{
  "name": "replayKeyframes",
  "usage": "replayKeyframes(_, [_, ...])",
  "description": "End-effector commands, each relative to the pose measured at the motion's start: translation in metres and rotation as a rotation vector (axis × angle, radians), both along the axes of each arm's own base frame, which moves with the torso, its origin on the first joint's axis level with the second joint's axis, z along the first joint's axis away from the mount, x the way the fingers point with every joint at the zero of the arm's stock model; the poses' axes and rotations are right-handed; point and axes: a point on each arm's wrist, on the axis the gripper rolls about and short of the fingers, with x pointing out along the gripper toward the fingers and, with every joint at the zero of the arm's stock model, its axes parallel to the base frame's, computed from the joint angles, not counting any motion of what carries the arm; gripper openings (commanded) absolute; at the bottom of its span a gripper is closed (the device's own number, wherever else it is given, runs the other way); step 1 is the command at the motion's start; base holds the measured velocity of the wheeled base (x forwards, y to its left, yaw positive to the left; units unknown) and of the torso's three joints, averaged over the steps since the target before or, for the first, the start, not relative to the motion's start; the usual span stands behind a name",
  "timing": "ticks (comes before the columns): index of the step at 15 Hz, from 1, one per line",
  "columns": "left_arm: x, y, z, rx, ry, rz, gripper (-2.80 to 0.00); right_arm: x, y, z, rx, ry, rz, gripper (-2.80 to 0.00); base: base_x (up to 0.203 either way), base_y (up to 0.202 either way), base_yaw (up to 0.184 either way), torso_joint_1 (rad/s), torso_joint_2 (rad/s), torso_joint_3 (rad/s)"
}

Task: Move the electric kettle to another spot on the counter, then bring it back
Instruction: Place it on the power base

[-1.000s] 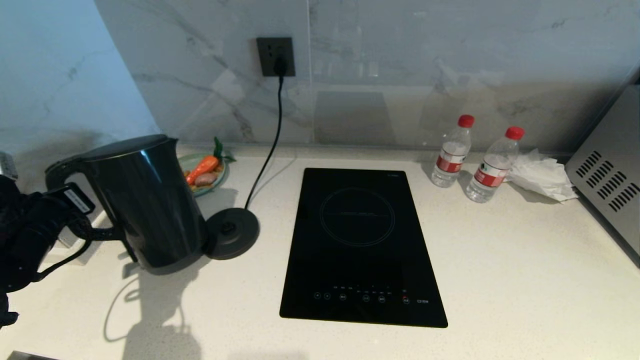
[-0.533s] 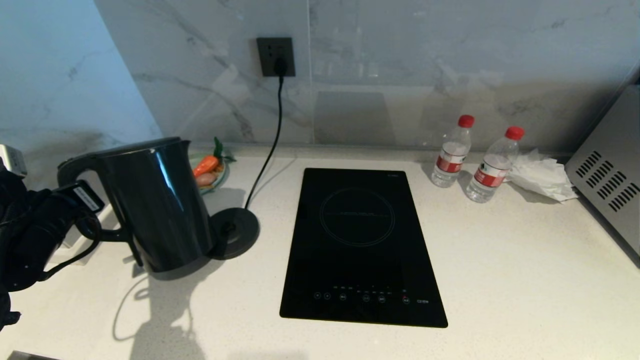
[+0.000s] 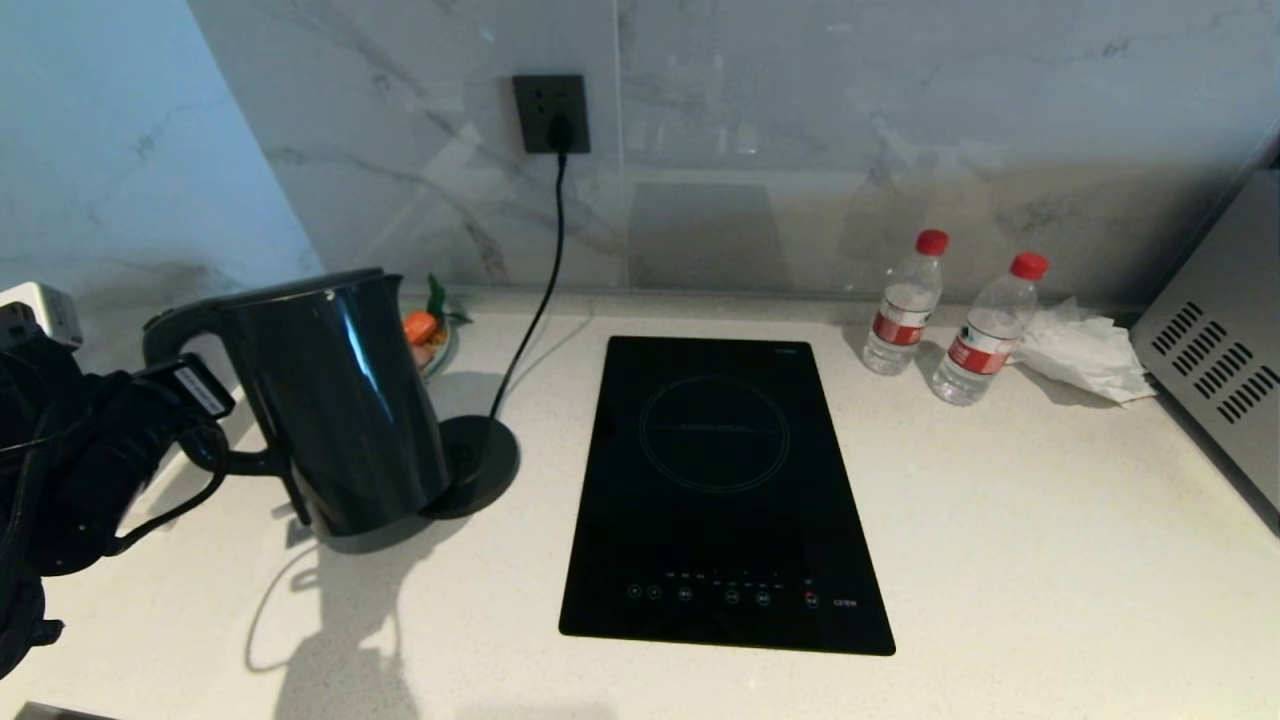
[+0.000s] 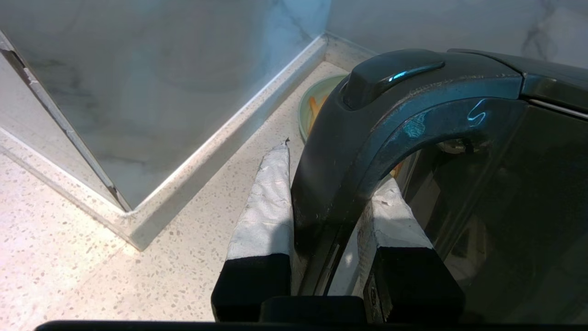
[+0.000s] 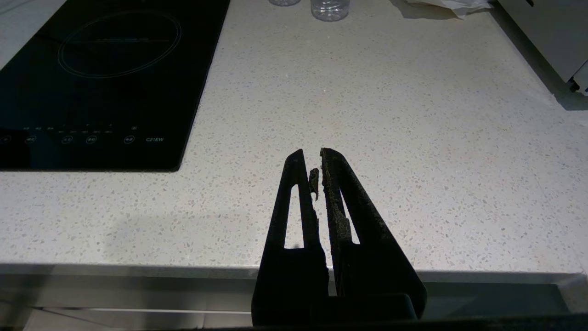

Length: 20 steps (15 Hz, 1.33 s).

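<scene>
The glossy black electric kettle (image 3: 340, 400) is held in the air over the left of the off-white speckled counter (image 3: 1000, 560), and its lower right edge overlaps the round black base disc (image 3: 485, 455). My left gripper (image 3: 195, 395) comes in from the left and is shut on the kettle's loop handle. In the left wrist view the two white-taped fingers (image 4: 266, 207) of the left gripper (image 4: 335, 165) clamp the handle (image 4: 321, 193), with the kettle body (image 4: 496, 193) just to the right of it. My right gripper (image 5: 311, 156) is shut and empty, parked over the counter's front edge (image 5: 413, 115).
The black glass cooktop (image 3: 720, 480) lies in the middle. A plate with a carrot (image 3: 425, 335) sits behind the kettle. The base's cord runs up to a wall socket (image 3: 551, 112). Two water bottles (image 3: 903, 305), crumpled tissue (image 3: 1085, 350) and a steel appliance (image 3: 1220, 370) stand at the right.
My left gripper has carried the kettle to the right, so it now overlaps the base disc and hides more of the plate. The right arm has not moved.
</scene>
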Motion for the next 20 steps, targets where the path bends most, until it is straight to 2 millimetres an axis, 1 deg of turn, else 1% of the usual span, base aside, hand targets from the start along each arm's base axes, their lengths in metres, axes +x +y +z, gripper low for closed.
replayKeyframes(1, [0.002,-0.004,0.000,-0.007,-0.005,-0.011,-2.80,0.000,0.000,0.000,-0.001,-0.001,0.001,-2.80,0.000,0.000,0.000,0.000,0.00,0.000])
replayKeyframes(4, [0.004,-0.009,0.001,-0.015,-0.016,-0.017,-2.80,0.000,0.000,0.000,-0.001,0.001,0.001,-2.80,0.000,0.000,0.000,0.000,0.00,0.000])
replayKeyframes(6, [0.013,-0.011,0.001,-0.017,-0.018,0.029,-2.80,0.000,0.000,0.000,-0.001,-0.001,0.001,-2.80,0.000,0.000,0.000,0.000,0.00,0.000])
replayKeyframes(8, [0.019,-0.020,0.004,-0.020,-0.034,0.033,-2.80,0.000,0.000,0.000,-0.001,-0.001,0.001,-2.80,0.000,0.000,0.000,0.000,0.00,0.000])
replayKeyframes(11, [0.019,-0.031,0.006,-0.022,-0.039,-0.002,-2.80,0.000,0.000,0.000,-0.001,-0.001,0.000,-2.80,0.000,0.000,0.000,0.000,0.00,0.000])
replayKeyframes(15, [0.020,-0.041,0.009,-0.025,-0.050,-0.012,-2.80,0.000,0.000,0.000,-0.001,-0.001,0.001,-2.80,0.000,0.000,0.000,0.000,0.00,0.000])
replayKeyframes(20, [0.024,-0.051,0.003,-0.028,-0.032,-0.043,-2.80,0.000,0.000,0.000,-0.001,-0.001,-0.001,-2.80,0.000,0.000,0.000,0.000,0.00,0.000])
